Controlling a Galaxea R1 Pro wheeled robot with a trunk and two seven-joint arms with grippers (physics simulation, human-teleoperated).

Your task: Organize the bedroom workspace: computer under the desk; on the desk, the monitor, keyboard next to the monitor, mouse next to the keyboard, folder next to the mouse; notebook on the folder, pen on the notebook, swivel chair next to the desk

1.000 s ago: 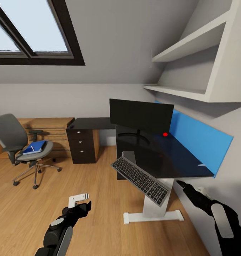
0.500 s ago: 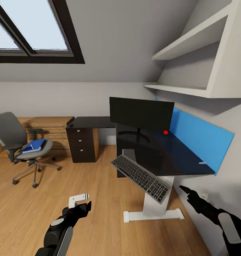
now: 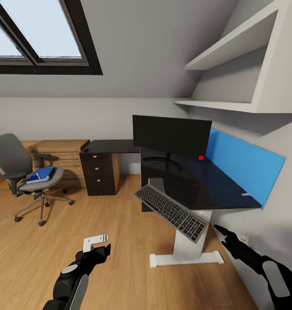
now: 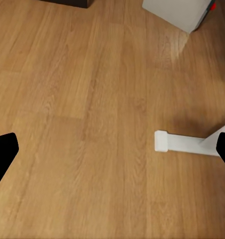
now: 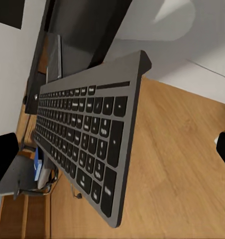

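The black monitor stands on the glossy black desk. Off the desk's near-left edge the dark keyboard hangs tilted, in front of the grey computer below the top. My right gripper is open just right of the keyboard's lower end, and the keyboard lies close ahead of the right gripper. My left gripper is open over bare floor, as the left wrist view's gripper confirms. At far left the swivel chair carries the blue folder with a white pen on it.
A dark drawer unit stands under the desk's far wing, with low wooden shelving behind the chair. The desk's white foot lies on the floor, also seen as the white foot. A blue wall panel and white shelves are at right.
The whole view has shifted slightly, so the desk and chair sit a little higher. My right arm has sunk somewhat lower beside the desk. The left arm and keyboard hold still.
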